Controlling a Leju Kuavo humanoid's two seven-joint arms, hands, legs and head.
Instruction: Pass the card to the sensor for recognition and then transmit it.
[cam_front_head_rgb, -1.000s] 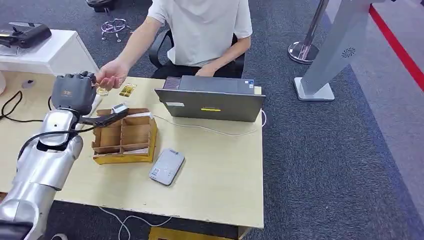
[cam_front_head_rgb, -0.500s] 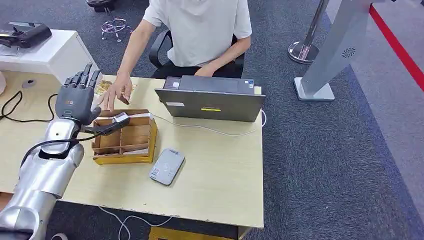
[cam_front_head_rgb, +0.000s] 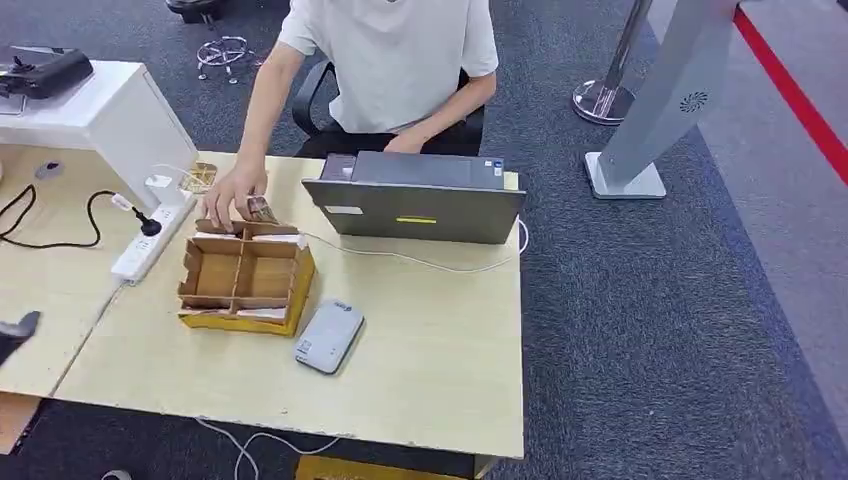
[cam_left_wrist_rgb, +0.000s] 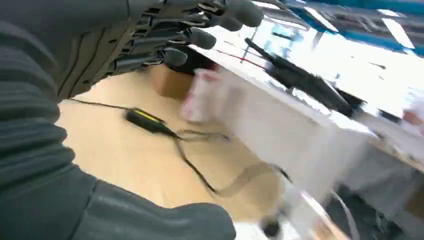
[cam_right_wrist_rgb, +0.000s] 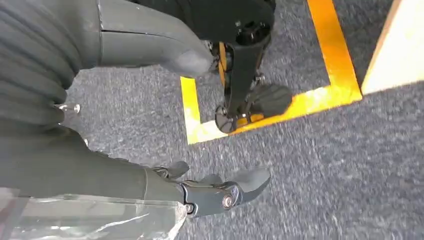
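Left hand (cam_left_wrist_rgb: 150, 40) was empty, fingers apart, over the wooden table (cam_front_head_rgb: 420, 340). Right hand (cam_right_wrist_rgb: 165, 125) hung empty, fingers loosely apart, above carpet. Person's hand (cam_front_head_rgb: 233, 190) held the card (cam_front_head_rgb: 262, 210) at the divided box (cam_front_head_rgb: 243, 278); card reader (cam_front_head_rgb: 329, 336) lay beside the box.

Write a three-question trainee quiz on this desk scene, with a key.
1. True or false: the card reader lies inside the divided box.
2. What is the person's hand reaching to? A. laptop B. the box's far edge C. power strip
3. Fill in: the left hand holds ____.

Key: 1 false, it lies beside the box on the table; 2 B; 3 nothing, fingers apart.
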